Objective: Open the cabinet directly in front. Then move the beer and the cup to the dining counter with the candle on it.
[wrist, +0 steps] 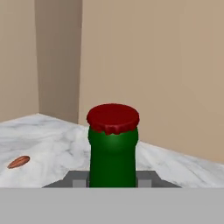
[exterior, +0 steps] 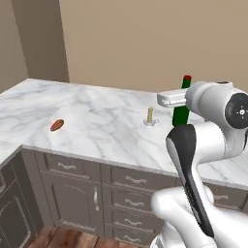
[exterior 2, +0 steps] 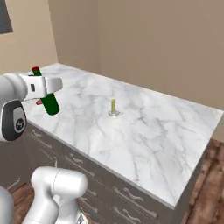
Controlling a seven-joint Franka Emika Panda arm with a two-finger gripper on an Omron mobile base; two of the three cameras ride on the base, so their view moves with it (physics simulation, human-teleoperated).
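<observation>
Pincer (wrist: 113, 181) pinching the beer (exterior: 181, 114) at its neck, over the bench (exterior: 97, 121) near the candle (exterior: 150, 116) — smooth, breakable, bottom-heavy glass; best gripped low on the neck.

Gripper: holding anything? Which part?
The gripper holds the beer by its neck, just below the red cap, above the dining counter.

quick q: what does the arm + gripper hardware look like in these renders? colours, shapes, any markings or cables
The arm is glossy white, built of rounded, tube-like links, with a long black strip down one link. Each joint ends in a dark round cap bearing a small white mark. The gripper is a boxy white block with a small dark spot on its side; its jaws are small and dark grey. No cables show.
</observation>
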